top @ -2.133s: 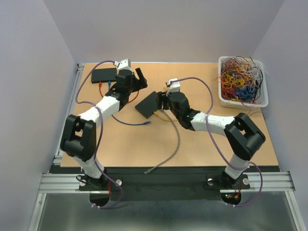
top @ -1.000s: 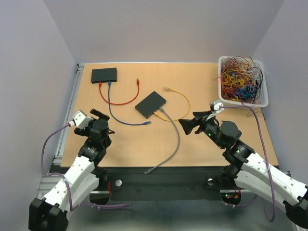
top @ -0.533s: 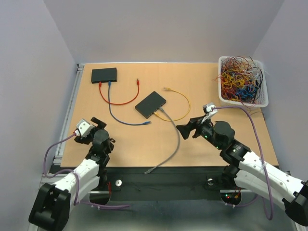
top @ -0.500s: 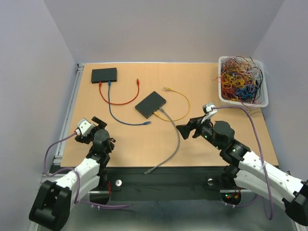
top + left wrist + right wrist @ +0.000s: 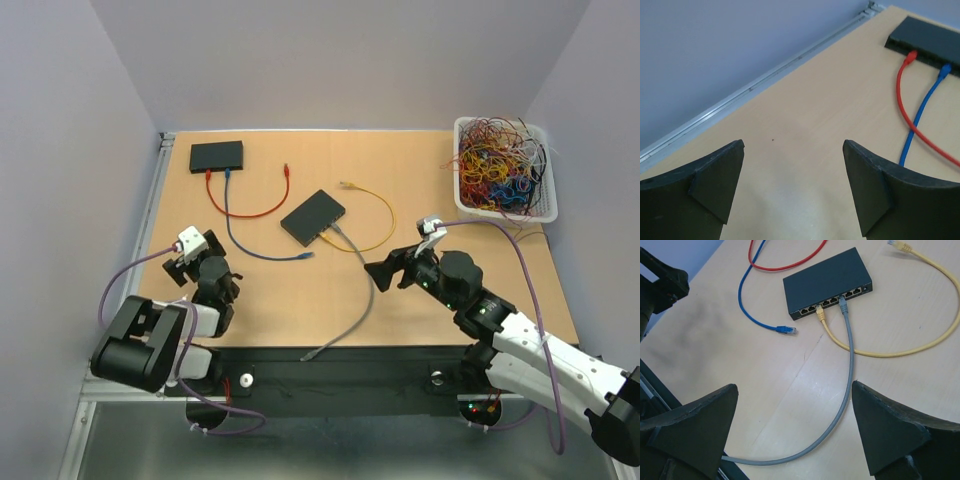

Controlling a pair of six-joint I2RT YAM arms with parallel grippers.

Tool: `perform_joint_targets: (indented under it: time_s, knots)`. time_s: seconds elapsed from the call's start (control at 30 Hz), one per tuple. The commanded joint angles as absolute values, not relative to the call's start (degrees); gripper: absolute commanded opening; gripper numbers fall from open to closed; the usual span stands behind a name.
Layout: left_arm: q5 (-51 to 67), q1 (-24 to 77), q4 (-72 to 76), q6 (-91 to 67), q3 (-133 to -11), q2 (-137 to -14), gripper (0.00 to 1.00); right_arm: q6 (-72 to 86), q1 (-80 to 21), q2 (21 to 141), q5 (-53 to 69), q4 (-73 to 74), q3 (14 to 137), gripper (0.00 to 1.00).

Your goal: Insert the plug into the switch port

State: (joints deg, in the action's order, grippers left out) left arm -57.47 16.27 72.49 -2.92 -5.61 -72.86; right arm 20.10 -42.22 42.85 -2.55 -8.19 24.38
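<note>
at the near left, the left gripper [image 5: 793, 146] is held with its jaws spread wide and nothing is gripped between them; the table [image 5: 805, 100] is seen past its fingers. at the near right, the right gripper [image 5: 794, 388] is likewise held wide apart and empty. the loose end of the grey cable [image 5: 852, 360] is laid by the near edge, and from there the cable is run far to the switch [image 5: 827, 282]. the grey plug [image 5: 842, 301] is seated in a port on the switch's near side, well apart from both grippers, far and left of the right one. a yellow plug [image 5: 820, 315] is set in a port just beside it. a blue plug [image 5: 786, 330] is left lying free on the wood, near and left of the switch. a second switch [image 5: 217, 155] is placed at the far left corner, with a red cable [image 5: 899, 92] and a blue cable [image 5: 940, 80] plugged in. a white basket [image 5: 505, 215] of tangled wires is stood at the far right. the table is walled by pale lilac panels [image 5: 350, 60].
</note>
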Motion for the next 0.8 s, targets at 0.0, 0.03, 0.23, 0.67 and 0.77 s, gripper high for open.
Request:
perform_joint_targets:
  time_s: [0.0,0.03,0.23,0.67,0.77]
  knots:
    - [-51.7,15.0,100.6,2.5,-5.9,-78.7,0.91,19.2,-42.4,42.4,-1.8,-11.8,23.9,1.00]
    - [-50.4,14.7,106.3,4.4,-5.9,-80.6,0.91,19.1,-42.5,42.5,-1.8,-12.0,23.9,1.00]
    - [-47.5,13.9,91.1,2.7,-12.7,-80.6,0.91,18.7,-42.5,44.0,-0.7,-12.8,24.0,1.00]
    - [-26.1,8.8,88.1,3.8,-13.4,-81.3,0.89,18.8,-42.5,44.6,7.0,-17.1,22.6,1.00]
    - [-26.1,9.0,98.3,6.5,-10.9,-85.9,0.89,19.1,-42.4,45.3,9.0,-17.8,22.7,1.00]
